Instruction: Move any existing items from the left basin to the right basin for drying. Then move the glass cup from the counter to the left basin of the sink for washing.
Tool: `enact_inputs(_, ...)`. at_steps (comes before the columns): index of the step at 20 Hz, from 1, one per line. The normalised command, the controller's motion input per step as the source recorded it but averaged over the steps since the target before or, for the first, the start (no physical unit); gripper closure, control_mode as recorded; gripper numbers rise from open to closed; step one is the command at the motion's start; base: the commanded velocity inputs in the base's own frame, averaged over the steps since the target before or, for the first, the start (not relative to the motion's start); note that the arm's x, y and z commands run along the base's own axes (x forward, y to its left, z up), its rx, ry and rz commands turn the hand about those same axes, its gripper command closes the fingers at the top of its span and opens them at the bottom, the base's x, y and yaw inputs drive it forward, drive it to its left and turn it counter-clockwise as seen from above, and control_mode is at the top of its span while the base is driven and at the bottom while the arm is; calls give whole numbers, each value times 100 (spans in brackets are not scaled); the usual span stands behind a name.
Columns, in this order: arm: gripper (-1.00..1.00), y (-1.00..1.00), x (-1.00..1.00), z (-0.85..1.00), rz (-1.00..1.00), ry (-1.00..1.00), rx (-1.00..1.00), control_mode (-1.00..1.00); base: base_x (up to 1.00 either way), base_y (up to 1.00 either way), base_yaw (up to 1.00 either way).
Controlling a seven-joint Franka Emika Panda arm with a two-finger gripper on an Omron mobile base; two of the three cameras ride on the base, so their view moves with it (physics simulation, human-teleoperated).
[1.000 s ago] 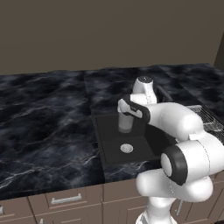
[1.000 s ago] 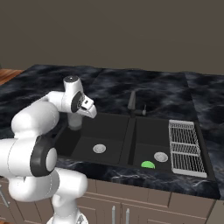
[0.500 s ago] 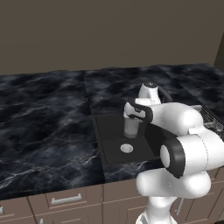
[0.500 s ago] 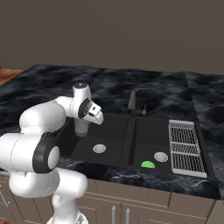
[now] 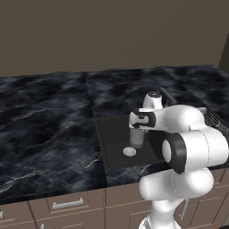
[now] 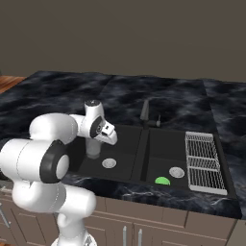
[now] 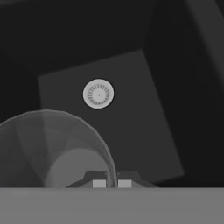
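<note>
Gripper [image 7: 111, 183] pinched on the rim of the glass cup [image 7: 52, 148]; fingers nearly together, glass wall between them, lower left of the hand view. Left base view: cup [image 5: 136, 136] hangs upright at frame centre, inside the left basin [image 5: 112, 147], just above and right of its drain [image 5: 129, 152]. Right base view: cup [image 6: 93, 148] left of centre, drain [image 6: 109, 163] beside it. Green lump [image 6: 162, 181] lies in the right basin [image 6: 163, 158], lower right of centre, next to that basin's drain [image 6: 177, 172]. Wire rack [image 6: 205, 161] at far right.
</note>
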Motion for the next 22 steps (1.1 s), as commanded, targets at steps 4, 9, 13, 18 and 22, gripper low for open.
enact_inputs(4, 100, -4, 0, -38, -1, 3, -2, -100, 0, 0, 0)
enact_inputs(9, 100, -1, 0, -40, -1, 1, 0, -100, 0, 0, 0)
enact_inputs(13, 100, 0, 0, -41, -2, 0, 0, -100, 0, 0, 0)
enact_inputs(18, 100, -1, 0, -40, -2, 0, 0, -100, 0, 0, 0)
enact_inputs(22, 100, -1, 0, -36, -2, 0, 0, -100, 0, 0, 0)
